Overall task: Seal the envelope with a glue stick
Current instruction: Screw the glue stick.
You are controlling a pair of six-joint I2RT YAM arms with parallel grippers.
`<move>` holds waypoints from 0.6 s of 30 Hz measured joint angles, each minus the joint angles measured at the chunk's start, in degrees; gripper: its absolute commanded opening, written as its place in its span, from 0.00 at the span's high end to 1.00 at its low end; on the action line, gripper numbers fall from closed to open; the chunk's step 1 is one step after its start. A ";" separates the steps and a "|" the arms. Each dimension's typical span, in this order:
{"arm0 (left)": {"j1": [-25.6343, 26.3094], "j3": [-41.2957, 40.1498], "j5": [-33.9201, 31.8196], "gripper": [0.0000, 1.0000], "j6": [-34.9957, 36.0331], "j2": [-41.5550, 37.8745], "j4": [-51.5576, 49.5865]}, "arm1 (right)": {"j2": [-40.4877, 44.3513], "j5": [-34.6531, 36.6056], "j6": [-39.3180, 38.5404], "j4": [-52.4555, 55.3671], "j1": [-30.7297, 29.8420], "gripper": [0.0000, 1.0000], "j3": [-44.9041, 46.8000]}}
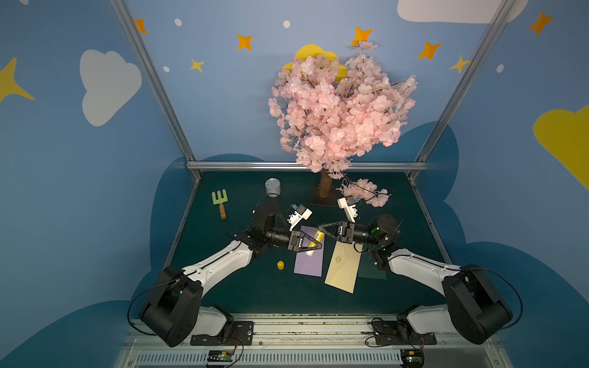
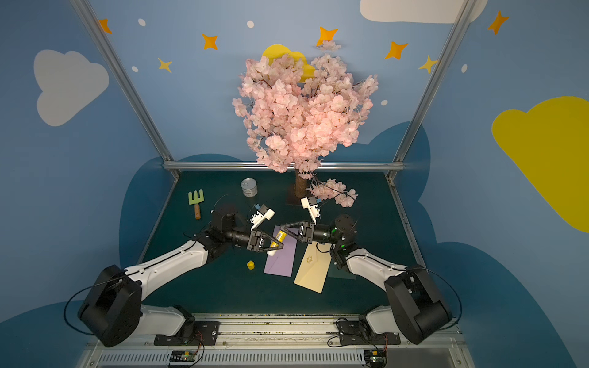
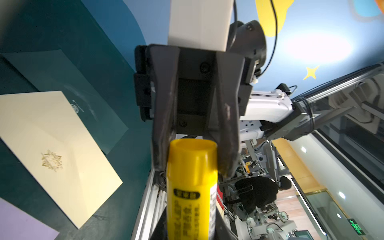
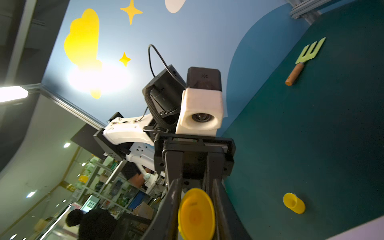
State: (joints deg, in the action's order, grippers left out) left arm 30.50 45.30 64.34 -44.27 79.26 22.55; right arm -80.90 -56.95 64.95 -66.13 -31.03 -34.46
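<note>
Currently the left gripper point(image 1: 314, 246) is clamped on the glue stick point(image 1: 318, 236), holding it tilted above the purple envelope point(image 1: 309, 266), white tip down. The right gripper point(image 1: 319, 228) has its jaws on either side of the stick's upper end, but I cannot tell whether they squeeze it. The yellow cap point(image 1: 280, 265) lies just beside that envelope.

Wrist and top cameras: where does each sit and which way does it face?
Top views: one head high above the arm bases, looking down at the table; left arm, right arm show.
Left wrist: on the left gripper, facing the right gripper, shut on the glue stick.
Right wrist: faces back at the left wrist camera; own fingers show.
Shared: right wrist and top views show the cap and garden fork.
</note>
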 measured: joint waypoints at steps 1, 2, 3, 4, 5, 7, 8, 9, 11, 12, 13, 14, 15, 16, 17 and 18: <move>-0.13 0.02 0.09 0.97 -0.79 0.07 0.90 | -0.76 -1.09 1.55 -2.12 -0.13 0.54 -0.04; -0.26 0.22 -0.13 0.97 -0.79 0.07 0.59 | -0.98 -1.55 2.62 -2.82 -0.09 0.48 -0.04; -0.33 0.52 -0.81 0.97 -0.22 0.02 -0.42 | -0.94 -1.64 3.30 -2.95 0.13 0.45 -0.04; -0.33 1.05 -1.55 0.97 0.87 0.00 -2.16 | -0.63 -1.64 3.45 -2.19 0.28 0.43 -0.11; -0.31 1.64 -2.91 0.97 2.19 -0.11 -4.28 | 0.17 -1.14 3.32 0.59 0.55 0.42 -0.28; -0.28 2.97 -6.32 0.97 5.27 -0.52 -9.25 | 2.49 0.55 0.79 9.40 0.70 0.40 -1.46; -0.13 3.74 -8.13 0.97 7.04 -0.72 -11.78 | 3.74 1.75 -0.85 14.97 0.74 0.40 -2.78; 0.09 4.50 -9.92 0.97 8.66 -0.94 -14.01 | 4.79 2.99 -2.54 20.35 0.66 0.40 -4.20; 0.83 6.05 -14.16 0.97 11.93 -1.53 -18.14 | 6.40 5.73 -5.60 29.94 0.55 0.40 -7.04; 1.22 6.54 -15.93 0.97 13.07 -1.73 -19.65 | 6.78 6.75 -6.38 33.18 0.55 0.40 -7.98; 1.75 6.82 -17.86 0.97 14.23 -1.86 -21.09 | 6.93 8.02 -7.08 36.15 0.44 0.40 -8.79; 2.25 7.04 -19.69 0.97 15.21 -1.88 -22.51 | 6.91 9.22 -7.72 38.91 0.28 0.40 -9.38; 2.73 7.08 -21.24 0.97 15.98 -1.88 -23.58 | 6.80 10.38 -8.28 41.18 0.11 0.39 -9.68; 3.23 7.08 -22.82 0.97 16.76 -1.86 -24.74 | 6.67 11.67 -8.79 43.50 -0.11 0.39 -9.73; 3.72 7.08 -24.37 0.97 17.49 -1.79 -25.81 | 6.40 12.92 -9.14 45.68 -0.22 0.39 -9.73; 4.02 7.08 -25.29 0.97 17.97 -1.66 -26.49 | 6.01 13.86 -9.40 47.28 -0.35 0.41 -9.73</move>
State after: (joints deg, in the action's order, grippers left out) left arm 34.52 52.38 39.05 -26.30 77.60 -3.95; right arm -74.89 -43.09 55.55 -18.85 -31.38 -44.18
